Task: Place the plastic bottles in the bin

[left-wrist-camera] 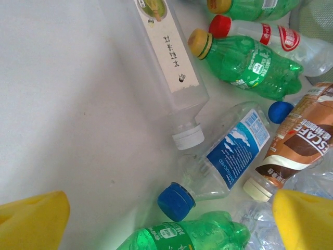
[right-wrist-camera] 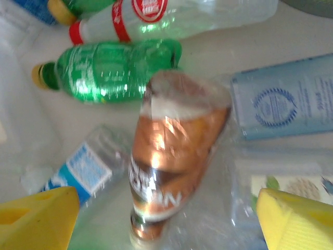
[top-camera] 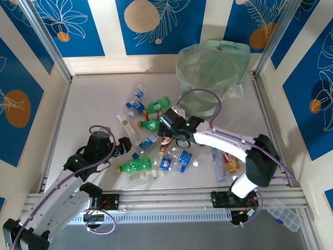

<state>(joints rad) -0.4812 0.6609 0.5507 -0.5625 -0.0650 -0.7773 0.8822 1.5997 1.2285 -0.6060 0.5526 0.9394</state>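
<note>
Brown bottle (right-wrist-camera: pixel 177 151) lies lengthwise below the right claw (right-wrist-camera: pixel 166 213), spread wide and gripping nothing, cap toward the wrist.

Left arm (top-camera: pixel 62 192) rises from its base at lower left, elbow bent, wrist turned to the right; the left gripper (top-camera: pixel 125 146) (left-wrist-camera: pixel 169 211) points downward with its yellow fingers (left-wrist-camera: pixel 31 224) spread wide. Right arm (top-camera: pixel 223 141) stretches leftward from its base at lower right; the right gripper (top-camera: pixel 169 130) (right-wrist-camera: pixel 166 211) tilts downward, jaws also standing well apart.
</note>
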